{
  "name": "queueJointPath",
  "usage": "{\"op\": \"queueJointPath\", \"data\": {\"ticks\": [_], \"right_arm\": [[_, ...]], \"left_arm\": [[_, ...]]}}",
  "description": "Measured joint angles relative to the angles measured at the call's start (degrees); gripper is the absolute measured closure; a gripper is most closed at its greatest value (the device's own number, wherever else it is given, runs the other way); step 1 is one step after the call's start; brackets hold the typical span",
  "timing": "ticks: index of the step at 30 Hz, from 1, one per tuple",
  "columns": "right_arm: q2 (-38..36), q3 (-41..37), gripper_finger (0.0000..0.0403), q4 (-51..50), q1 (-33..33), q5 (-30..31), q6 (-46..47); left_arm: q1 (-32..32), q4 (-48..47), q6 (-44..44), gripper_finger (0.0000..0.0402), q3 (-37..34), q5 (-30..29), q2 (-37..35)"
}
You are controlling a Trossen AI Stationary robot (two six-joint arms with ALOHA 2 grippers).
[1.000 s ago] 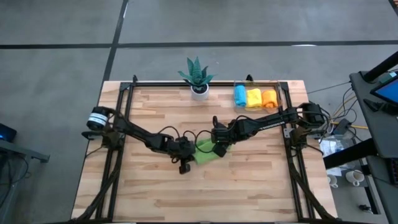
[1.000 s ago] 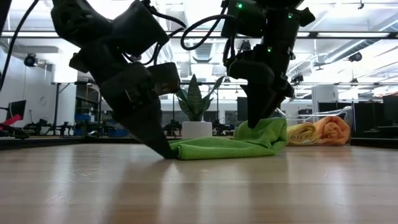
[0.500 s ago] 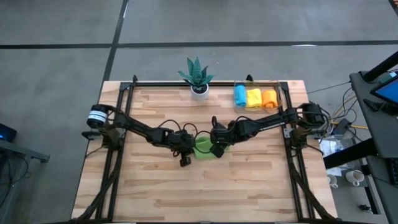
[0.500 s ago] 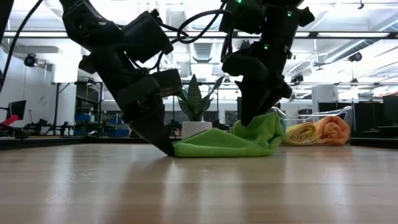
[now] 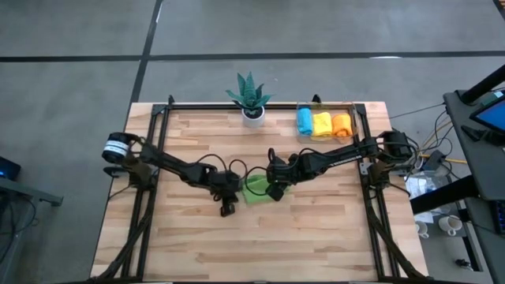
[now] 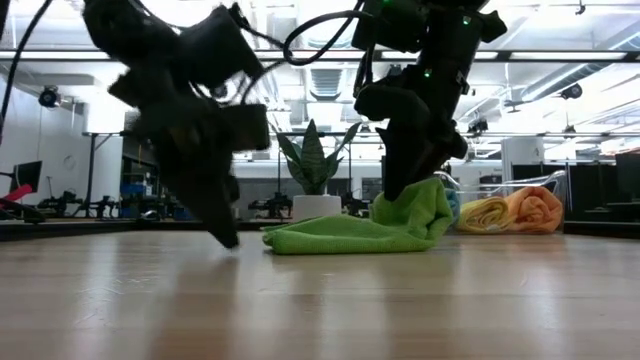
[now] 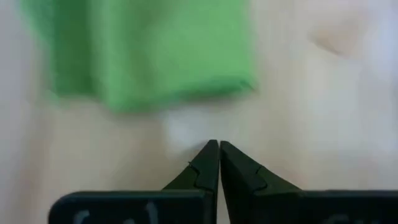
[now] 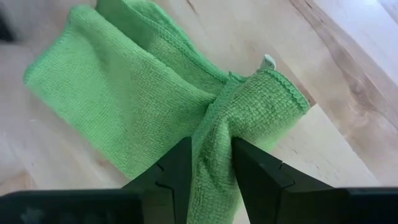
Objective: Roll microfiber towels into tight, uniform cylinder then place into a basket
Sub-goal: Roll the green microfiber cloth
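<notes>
The right gripper is pinching a fold of the green towel. The left gripper is hanging closed just left of it, touching nothing

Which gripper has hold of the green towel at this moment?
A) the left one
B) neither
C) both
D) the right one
D: the right gripper pinches a bunched fold of the green towel, while the left gripper is shut on nothing, just off the cloth's edge.

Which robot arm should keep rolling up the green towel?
The right arm, probably. Its pincer already pinches a fold of the green towel. The left pincer is shut, holds nothing, and moves just above bare table beside the towel.
</notes>
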Motion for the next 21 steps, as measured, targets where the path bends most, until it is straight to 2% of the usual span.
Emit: {"op": "queueJointPath", "data": {"ticks": [1,5,9,15,21], "right_arm": [[0.0,-0.04,0.0292,0.04,0.0,0.0,0.0],[0.0,-0.18,0.0296,0.14,0.0,0.0,-0.02],[0.02,-0.23,0.0299,0.57,0.0,0.0,-0.04],[0.02,-0.25,0.0296,1.05,-0.02,0.0,-0.22],[0.02,-0.3,0.0301,1.07,0.0,0.0,-0.22]], "left_arm": [[-0.06,-0.76,0.17,0.0402,-0.2,1.63,-1.35],[-0.09,0.48,2.12,0.0402,-0.02,1.55,-6.46],[0.63,6.39,5.43,0.0402,-0.1,-3.72,-6.61],[3.24,25.55,9.18,0.0402,0.48,-5.91,1.82],[5.41,37.15,8.94,0.0402,3.43,-6.54,12.93]]}}
